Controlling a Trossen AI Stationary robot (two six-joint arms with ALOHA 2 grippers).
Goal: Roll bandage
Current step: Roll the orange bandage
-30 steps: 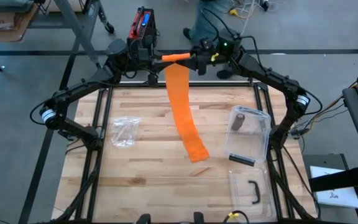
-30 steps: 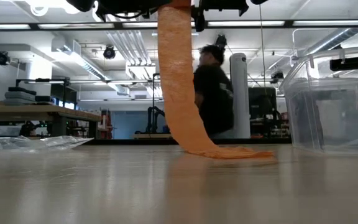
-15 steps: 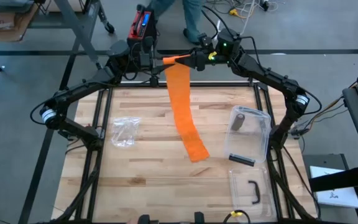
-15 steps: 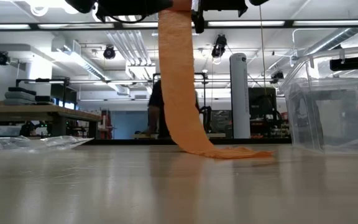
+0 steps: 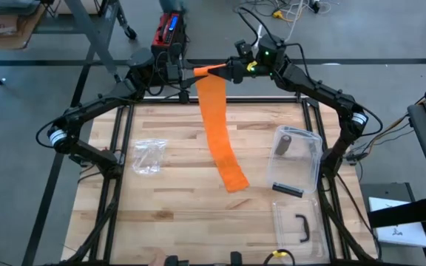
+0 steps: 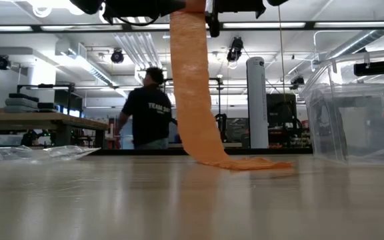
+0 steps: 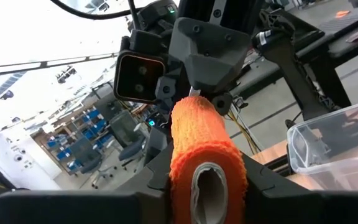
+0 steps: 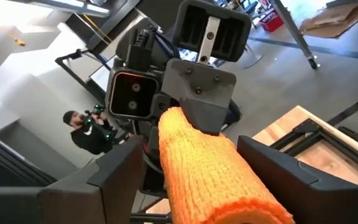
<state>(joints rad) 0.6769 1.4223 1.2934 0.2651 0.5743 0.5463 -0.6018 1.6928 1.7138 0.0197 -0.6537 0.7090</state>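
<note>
An orange bandage is partly wound into a roll (image 5: 209,69), held high over the table's far edge between both grippers. Its loose strip (image 5: 219,129) hangs down from the roll, and its free end (image 5: 234,179) lies flat on the wooden table; the low view shows that end too (image 6: 255,164). My left gripper (image 5: 189,72) is shut on the roll's left end. My right gripper (image 5: 231,69) is open around its right end. The two grippers face each other along the roll. My left gripper pinches the roll's left end (image 7: 207,168) between its two fingers, one finger (image 7: 260,180) on each side of it. The fingers come level from the table's left and lie along the roll. The roll is lifted clear, level, the strip hanging slack below. My right gripper has the roll's right end (image 8: 222,180) between its two open fingers, one finger (image 8: 120,174) on each side. The fingers come level from the table's right and lie along the roll. The roll sits level between both grippers, high above the table.
A clear plastic box (image 5: 296,159) with a dark item in it stands at the right, its lid (image 5: 296,225) nearer the front. A clear plastic bag (image 5: 148,157) lies at the left. A person (image 6: 145,110) walks in the room behind the table.
Both grippers have turned a little in place, and the bandage's hanging strip has kept still. The person behind the table has walked across the room, toward the left in the low view.
</note>
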